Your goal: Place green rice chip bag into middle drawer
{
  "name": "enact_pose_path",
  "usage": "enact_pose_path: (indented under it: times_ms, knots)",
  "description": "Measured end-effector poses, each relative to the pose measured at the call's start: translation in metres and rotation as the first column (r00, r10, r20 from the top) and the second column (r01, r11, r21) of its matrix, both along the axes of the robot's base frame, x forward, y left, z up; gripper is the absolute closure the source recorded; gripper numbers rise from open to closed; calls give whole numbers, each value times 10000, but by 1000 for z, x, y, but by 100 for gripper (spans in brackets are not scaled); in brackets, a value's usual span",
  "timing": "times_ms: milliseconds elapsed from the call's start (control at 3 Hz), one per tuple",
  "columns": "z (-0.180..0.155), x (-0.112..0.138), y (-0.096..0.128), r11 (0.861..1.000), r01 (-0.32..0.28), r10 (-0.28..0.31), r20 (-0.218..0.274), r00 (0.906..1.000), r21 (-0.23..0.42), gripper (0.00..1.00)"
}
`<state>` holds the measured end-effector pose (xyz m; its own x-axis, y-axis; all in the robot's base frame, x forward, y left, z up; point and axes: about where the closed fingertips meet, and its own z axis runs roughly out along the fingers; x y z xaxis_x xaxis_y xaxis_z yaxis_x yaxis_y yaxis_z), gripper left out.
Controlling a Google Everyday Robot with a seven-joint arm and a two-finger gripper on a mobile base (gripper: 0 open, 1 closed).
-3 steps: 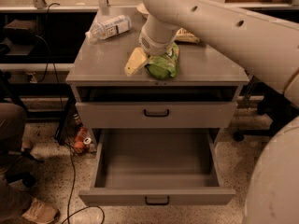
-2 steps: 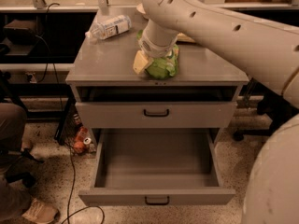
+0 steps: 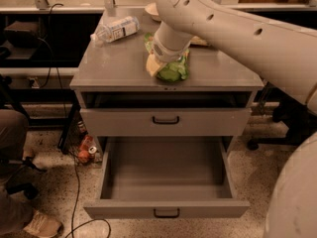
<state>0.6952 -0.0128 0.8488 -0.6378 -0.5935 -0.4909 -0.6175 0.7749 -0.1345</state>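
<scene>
While jaws rest on it, green rice chip bag (image 3: 175,71) lies crumpled.

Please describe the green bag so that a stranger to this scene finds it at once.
Start at the grey metal cabinet whose lowest drawer stands open. On its top, near the front edge, the crinkly bright-green snack bag lies directly under the white arm's pincer. Unlike the clear plastic bottle at the back left, it alone is green.
</scene>
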Motion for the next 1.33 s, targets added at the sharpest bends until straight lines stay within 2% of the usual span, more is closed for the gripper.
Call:
enact_pose_path:
  times_ms: [333, 667, 1000, 1333]
  knots:
    - [1, 0, 0, 10000, 0, 0, 0, 10000, 1, 100]
    - [21, -14, -17, 9988, -227, 211, 376, 9991, 429, 100]
    - [79, -58, -78, 9910, -464, 263, 1569, 9873, 1259, 100]
    - [79, -58, -78, 9910, -465, 263, 1569, 9873, 1259, 100]
